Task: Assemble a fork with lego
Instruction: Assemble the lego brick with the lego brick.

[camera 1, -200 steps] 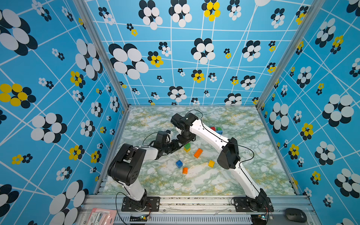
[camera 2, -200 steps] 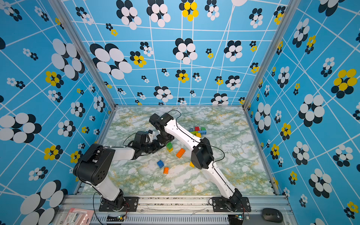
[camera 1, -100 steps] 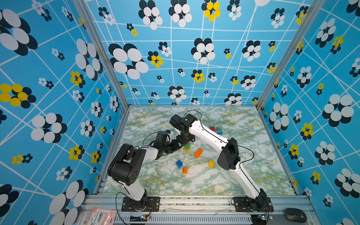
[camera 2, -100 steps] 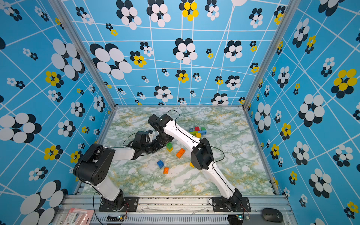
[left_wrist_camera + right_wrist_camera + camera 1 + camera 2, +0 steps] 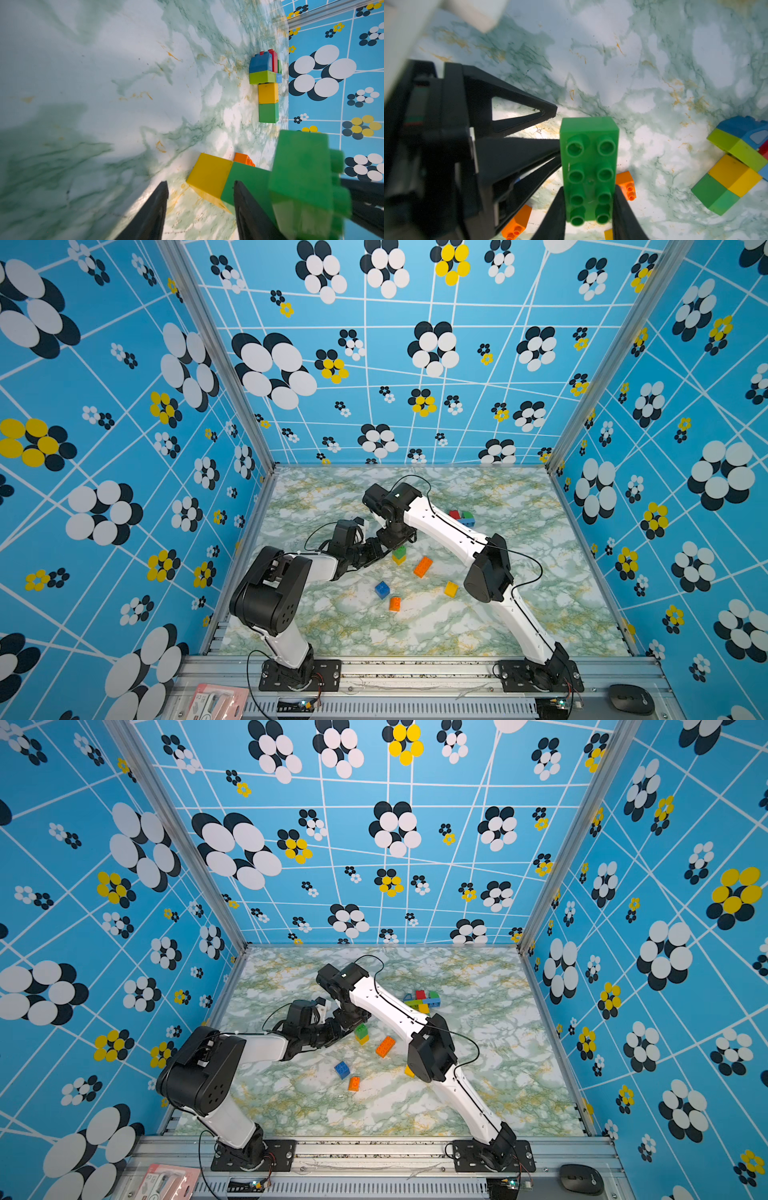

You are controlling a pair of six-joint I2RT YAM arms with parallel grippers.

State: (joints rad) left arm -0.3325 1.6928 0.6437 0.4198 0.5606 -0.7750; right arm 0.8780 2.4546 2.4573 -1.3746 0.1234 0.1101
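Pinching the green brick (image 5: 588, 158) by its long sides, the right gripper (image 5: 588, 188) hangs by the yellow-green stack (image 5: 399, 554); the left gripper (image 5: 200, 184) gapes empty beside it; the plastic looks light, rigid, slick; flat sides should grip best, leaving studs free; a built cluster (image 5: 420, 995) lies farther back.

Green-white marble-look tabletop (image 5: 415, 635). Mid-table: yellow+green plastic brick stack (image 5: 399, 556), orange oblong brick (image 5: 423, 566), blue sq. brick (image 5: 382, 589), sm. orange brick (image 5: 395, 603), yellow brick (image 5: 451, 588). Far right: multicolour brick cluster (image 5: 462, 517).
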